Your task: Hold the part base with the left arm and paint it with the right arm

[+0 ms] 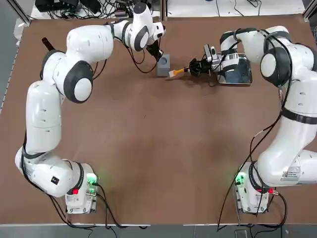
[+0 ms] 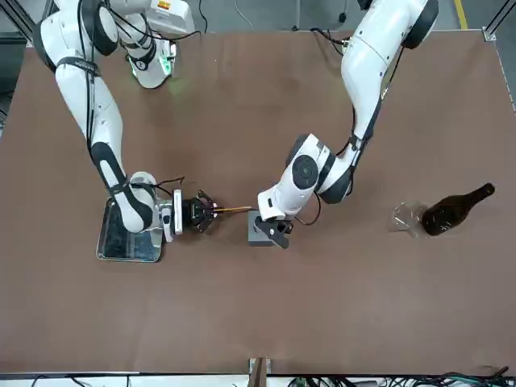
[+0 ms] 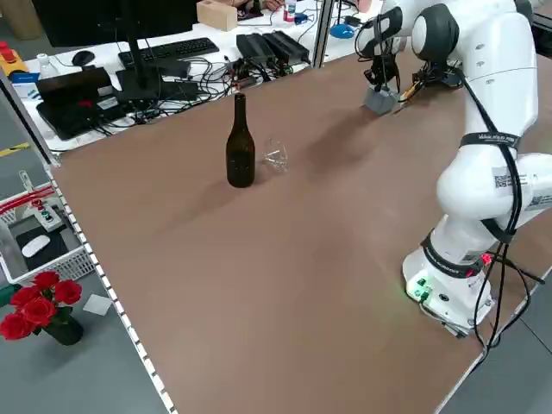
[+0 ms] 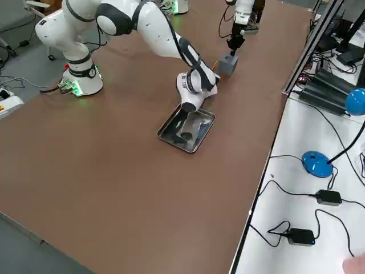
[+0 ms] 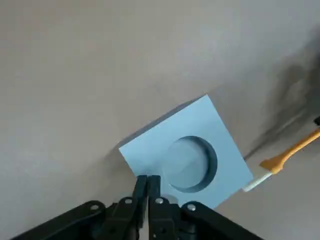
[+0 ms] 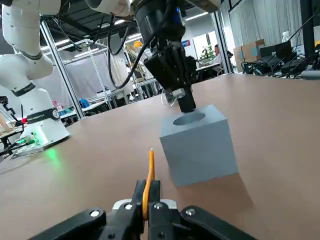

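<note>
The grey block [image 1: 163,65] is near the far edge of the table [image 1: 148,129], between the two grippers. The left gripper [image 5: 148,179] is over it, its fingers pinched on the block's edge beside the recess. The left wrist view looks down into the round recess [image 5: 190,164], which the front view does not show. The right gripper [image 6: 148,184] is off to the block's right, clenched on an orange-handled brush [image 6: 150,185].

In the right wrist view only the orange handle shows between the fingers, while the left wrist view also shows the pale bristles [image 5: 257,181] pointing at the block, just beside it. I cannot tell from these whether they touch it.

From overhead, the right arm covers much of the metal tray [image 4: 202,130]; the right side view shows more of its shallow inside and its raised rim. A dark bottle [image 3: 241,145] stands on the left arm's side of the table, with a clear glass [image 3: 275,156] lying close by. The left side view shows both, but overhead only the bottle's dark neck peeks out past the left arm.
</note>
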{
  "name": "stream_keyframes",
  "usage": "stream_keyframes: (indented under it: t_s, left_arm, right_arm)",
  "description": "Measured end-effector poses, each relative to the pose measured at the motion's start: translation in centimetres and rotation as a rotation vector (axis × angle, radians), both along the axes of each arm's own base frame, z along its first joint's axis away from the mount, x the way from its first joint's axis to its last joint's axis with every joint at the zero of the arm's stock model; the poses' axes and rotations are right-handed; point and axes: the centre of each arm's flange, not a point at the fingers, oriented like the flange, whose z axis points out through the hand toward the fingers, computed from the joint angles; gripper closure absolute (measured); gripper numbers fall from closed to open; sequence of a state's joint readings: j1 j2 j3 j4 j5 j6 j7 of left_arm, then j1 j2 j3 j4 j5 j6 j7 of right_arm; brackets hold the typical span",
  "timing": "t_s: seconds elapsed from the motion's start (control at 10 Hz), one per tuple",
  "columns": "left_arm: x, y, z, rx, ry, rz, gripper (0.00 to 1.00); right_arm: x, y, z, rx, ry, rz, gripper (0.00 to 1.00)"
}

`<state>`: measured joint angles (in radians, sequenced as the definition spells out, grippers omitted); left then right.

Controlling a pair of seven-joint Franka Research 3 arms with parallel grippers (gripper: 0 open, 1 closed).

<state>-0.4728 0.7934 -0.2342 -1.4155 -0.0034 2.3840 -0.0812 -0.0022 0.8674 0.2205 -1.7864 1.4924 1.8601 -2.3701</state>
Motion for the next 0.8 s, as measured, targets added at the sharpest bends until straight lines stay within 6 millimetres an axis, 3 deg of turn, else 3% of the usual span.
stream_keyframes:
  t_s: [0.3,0.8]
  left_arm:
    - [0.0,0.0,0.0,0.0,0.0,0.0,0.92]
    - [0.0,0.0,0.0,0.0,0.0,0.0,0.92]
  right_arm:
    - [1.4,-0.2,0.8,-0.067,-0.021,-0.043,0.95]
    - [3.7,2.0,3.2,-0.113,0.008,-0.1,0.95]
